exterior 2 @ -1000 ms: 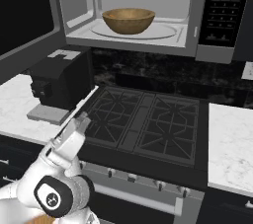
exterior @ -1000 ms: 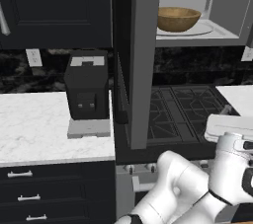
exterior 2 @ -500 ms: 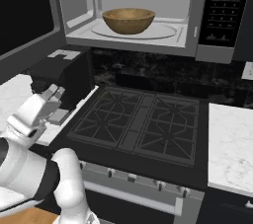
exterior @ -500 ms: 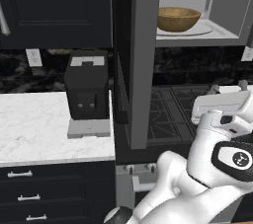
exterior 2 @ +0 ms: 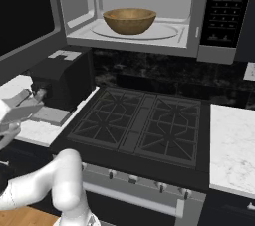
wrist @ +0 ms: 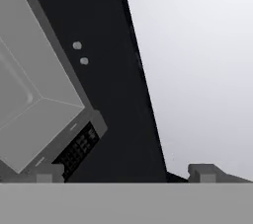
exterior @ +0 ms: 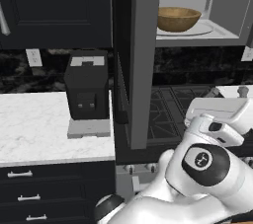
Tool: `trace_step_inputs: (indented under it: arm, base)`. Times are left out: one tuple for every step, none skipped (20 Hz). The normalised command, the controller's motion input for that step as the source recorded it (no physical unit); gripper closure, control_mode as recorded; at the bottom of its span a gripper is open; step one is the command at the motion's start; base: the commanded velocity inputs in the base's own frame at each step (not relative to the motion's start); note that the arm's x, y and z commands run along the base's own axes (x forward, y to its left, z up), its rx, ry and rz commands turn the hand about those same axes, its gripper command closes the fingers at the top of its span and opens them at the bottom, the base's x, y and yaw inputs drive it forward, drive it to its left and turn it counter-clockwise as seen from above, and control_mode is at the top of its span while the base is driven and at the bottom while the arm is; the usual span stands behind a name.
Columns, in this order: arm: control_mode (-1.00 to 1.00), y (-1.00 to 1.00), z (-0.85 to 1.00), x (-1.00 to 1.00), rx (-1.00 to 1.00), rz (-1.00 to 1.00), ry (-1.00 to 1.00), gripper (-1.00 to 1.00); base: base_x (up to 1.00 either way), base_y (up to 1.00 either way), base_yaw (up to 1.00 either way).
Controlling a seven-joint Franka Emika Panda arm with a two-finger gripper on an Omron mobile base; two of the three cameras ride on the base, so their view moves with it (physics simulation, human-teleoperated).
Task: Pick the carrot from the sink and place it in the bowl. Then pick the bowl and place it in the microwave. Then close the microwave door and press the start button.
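Observation:
The wooden bowl (exterior: 178, 18) (exterior 2: 129, 20) sits on the white turntable inside the open microwave (exterior 2: 149, 33). No carrot shows above the bowl's rim; whether it lies inside is hidden. The sink is out of view. The microwave door (exterior: 136, 55) (exterior 2: 25, 21) stands wide open, edge-on in the left base view. My gripper (exterior 2: 31, 95) (exterior: 227, 91) is open and empty, low in front of the stove's left side, well below the door. In the hand view my gripper (wrist: 128, 173) points up at a grey box with a dark strip (wrist: 74, 151).
A black coffee machine (exterior: 88, 90) (exterior 2: 62, 78) stands on the white marble counter (exterior: 34, 124) left of the stove (exterior 2: 142, 125). The microwave's dark control strip (exterior 2: 226, 6) is on its right side. More counter (exterior 2: 231, 145) lies right of the stove.
The arm has swung my hand up and leftward in the right base view, from over the stove's front toward the coffee machine. The gripper has stayed open; bowl and door have not moved.

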Motion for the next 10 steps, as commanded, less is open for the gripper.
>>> trace_step_inputs:
  arm:
    - [-1.00, 1.00, -0.31, 0.04, -0.02, -0.18, -0.10, -1.00]
    - [-1.00, 1.00, -0.43, 0.11, 0.00, -0.15, -0.09, -1.00]
    - [-1.00, 1.00, -0.52, 0.11, 0.00, -0.12, -0.11, -1.00]
    - [-1.00, 0.86, -0.68, 0.14, 0.00, -0.08, -0.13, -1.00]
    - [-1.00, 0.64, -0.83, 0.09, 0.00, -0.03, -0.19, -1.00]
    - [-1.00, 0.52, -0.90, 0.06, 0.00, 0.00, -0.23, -1.00]
    - [-1.00, 0.41, -1.00, 0.00, 0.00, 0.00, -0.29, -1.00]
    - [-1.00, 0.29, -1.00, 0.00, 0.00, 0.00, -0.36, -1.00]
    - [-1.00, 0.21, -1.00, 0.00, 0.00, 0.02, -0.42, -1.00]
    - [-1.00, 0.04, -1.00, -0.01, 0.00, 0.07, -0.43, -1.00]
  base:
    - [0.00, 0.00, 0.00]
    - [0.00, 0.00, 0.00]
    - [0.00, 0.00, 0.00]
    - [0.00, 0.00, 0.00]
    - [0.00, 0.00, 0.00]
    - [0.00, 0.00, 0.00]
    - [0.00, 0.00, 0.00]
    - [0.00, 0.00, 0.00]
    - [0.00, 0.00, 0.00]
    - [0.00, 0.00, 0.00]
